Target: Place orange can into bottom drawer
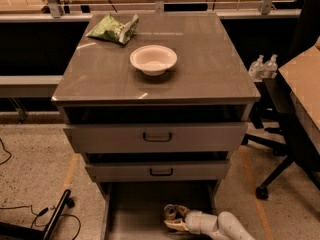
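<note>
We see the gripper (173, 219) low in the open bottom drawer (132, 211), fingers (175, 227) opening around the orange can (170, 212), right of middle. Farther back: white bowl (153, 59), green snack bag (113, 28) on the cabinet top (210, 69).

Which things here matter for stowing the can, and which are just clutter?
Job: small orange-brown metal can; open grey metal bottom drawer; pale pincer in that drawer, beside the can.
Clutter: white round bowl; crumpled green snack bag, both on the cabinet top.
</note>
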You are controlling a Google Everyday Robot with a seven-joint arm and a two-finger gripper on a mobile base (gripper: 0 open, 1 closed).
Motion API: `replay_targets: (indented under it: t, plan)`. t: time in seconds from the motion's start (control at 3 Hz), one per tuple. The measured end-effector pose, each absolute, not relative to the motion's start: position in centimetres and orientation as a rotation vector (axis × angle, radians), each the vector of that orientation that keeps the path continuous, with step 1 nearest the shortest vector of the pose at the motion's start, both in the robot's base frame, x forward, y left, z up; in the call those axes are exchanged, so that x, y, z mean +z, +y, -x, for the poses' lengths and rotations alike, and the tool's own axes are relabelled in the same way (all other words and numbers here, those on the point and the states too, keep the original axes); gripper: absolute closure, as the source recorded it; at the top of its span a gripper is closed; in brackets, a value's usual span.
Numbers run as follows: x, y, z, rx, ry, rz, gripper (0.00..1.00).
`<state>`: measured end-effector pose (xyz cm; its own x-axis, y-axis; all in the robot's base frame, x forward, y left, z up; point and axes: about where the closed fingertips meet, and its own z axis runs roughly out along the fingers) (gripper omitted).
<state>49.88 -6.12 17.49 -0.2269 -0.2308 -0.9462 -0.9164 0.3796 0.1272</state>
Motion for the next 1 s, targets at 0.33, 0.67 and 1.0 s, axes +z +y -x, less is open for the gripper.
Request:
replay_targets:
  t: [0.33,0.67,1.0]
  plan:
    - [17.47,-5.87,-49.81,0.916,1.695,1.023,0.14]
    - [17.45,-5.62,-49.74,0.921,1.693,1.024,0.0]
    - [17.45,-5.61,-49.73,0.921,1.693,1.024,0.0]
